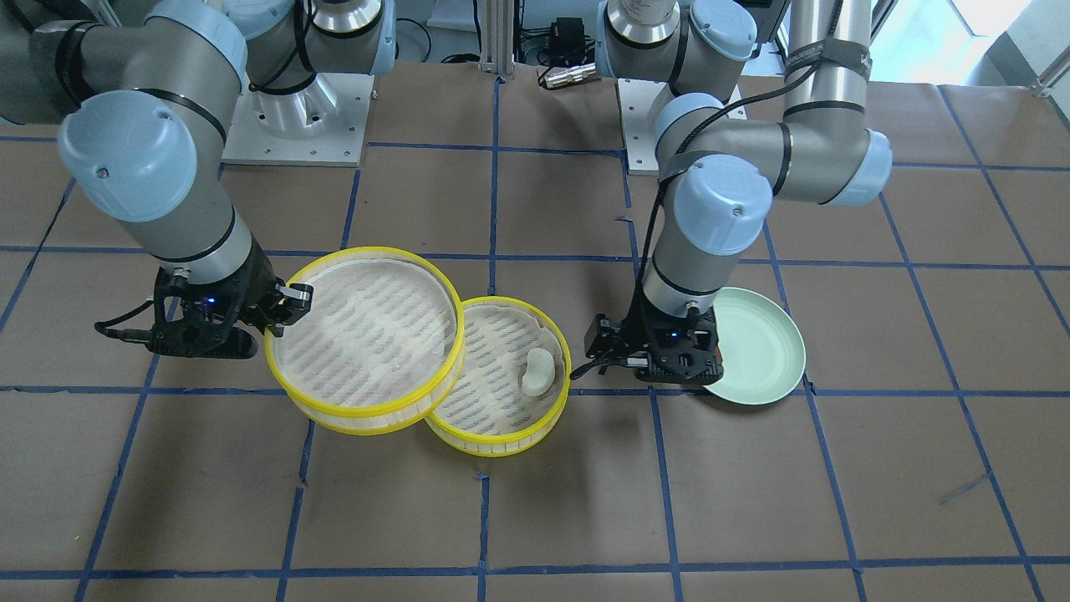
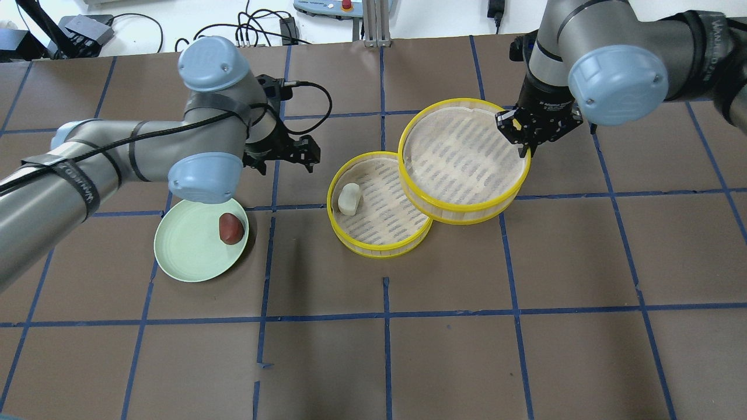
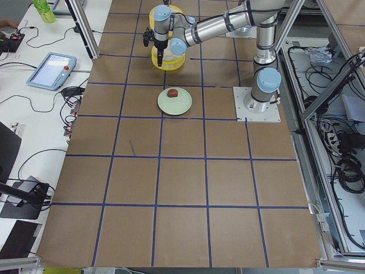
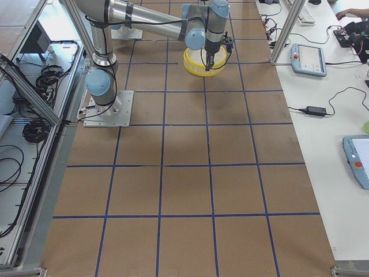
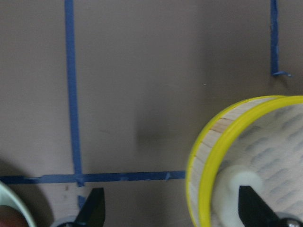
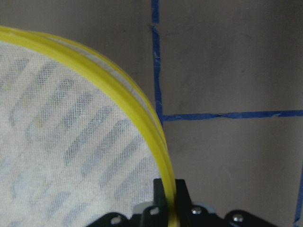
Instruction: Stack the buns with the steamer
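A white bun (image 2: 349, 199) lies in the lower yellow-rimmed steamer tray (image 2: 379, 248), also in the front view (image 1: 539, 370). A reddish-brown bun (image 2: 231, 227) lies on the pale green plate (image 2: 181, 262). My right gripper (image 2: 528, 149) is shut on the rim of a second steamer tray (image 2: 467, 207), held so that it overlaps the lower tray's right part; the wrist view shows the grip (image 6: 169, 189). My left gripper (image 2: 286, 160) is open and empty, well above the table between plate and lower tray (image 5: 203, 189).
Brown table with blue tape grid lines. The plate (image 1: 769, 351) is partly behind my left wrist in the front view. Both arm bases stand at the robot's edge of the table.
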Controlling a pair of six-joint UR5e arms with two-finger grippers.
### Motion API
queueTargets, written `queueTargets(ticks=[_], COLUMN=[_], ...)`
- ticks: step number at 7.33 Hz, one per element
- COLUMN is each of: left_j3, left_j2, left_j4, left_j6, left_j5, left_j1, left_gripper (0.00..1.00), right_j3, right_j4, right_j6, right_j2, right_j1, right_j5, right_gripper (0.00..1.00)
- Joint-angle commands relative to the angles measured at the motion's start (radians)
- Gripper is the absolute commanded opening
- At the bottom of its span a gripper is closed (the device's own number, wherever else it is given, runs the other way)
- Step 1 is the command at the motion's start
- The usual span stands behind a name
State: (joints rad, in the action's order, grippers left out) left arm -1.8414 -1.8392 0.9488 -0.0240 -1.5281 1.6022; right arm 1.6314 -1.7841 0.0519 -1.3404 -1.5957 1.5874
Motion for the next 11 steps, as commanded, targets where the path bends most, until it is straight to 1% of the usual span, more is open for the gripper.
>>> queueTargets(ticks=[1, 2, 3, 4, 5, 7, 8, 9, 11], left_j3=[-0.120, -0.168, -0.200, -0.208, -0.209, -0.206, -0.208, -0.209, -0.211], left_j2=[0.064, 0.072, 0.060, 0.045, 0.043, 0.041, 0.038, 0.038, 0.035], left_j4=[0.015, 0.015, 0.015, 0.013, 0.011, 0.010, 0.010, 0.010, 0.011], left_j6=[-0.277, -0.344, -0.367, -0.366, -0.352, -0.312, -0.307, -0.309, -0.313], left_j5=[-0.017, -0.017, -0.014, -0.014, 0.002, 0.014, 0.014, 0.020, 0.020], left_j1=[-0.173, -0.236, -0.286, -0.298, -0.295, -0.268, -0.252, -0.252, -0.252], left_gripper=[1.00, 1.00, 1.00, 0.98, 0.98, 0.98, 0.96, 0.91, 0.74], right_j3=[0.001, -0.001, -0.004, -0.007, -0.007, -0.002, -0.001, 0.001, 0.002], right_j4=[-0.050, -0.061, -0.066, -0.107, -0.150, -0.153, -0.155, -0.147, -0.144], right_j6=[0.174, 0.243, 0.240, 0.249, 0.256, 0.253, 0.249, 0.244, 0.246], right_j2=[0.045, 0.062, 0.079, 0.105, 0.133, 0.139, 0.141, 0.141, 0.141], right_j1=[-0.129, -0.200, -0.204, -0.204, -0.204, -0.204, -0.207, -0.211, -0.216], right_j5=[-0.030, -0.026, -0.014, -0.020, -0.024, -0.024, -0.018, -0.012, -0.010], right_gripper=[0.09, 0.09, 0.09, 0.09, 0.09, 0.10, 0.11, 0.11, 0.11])
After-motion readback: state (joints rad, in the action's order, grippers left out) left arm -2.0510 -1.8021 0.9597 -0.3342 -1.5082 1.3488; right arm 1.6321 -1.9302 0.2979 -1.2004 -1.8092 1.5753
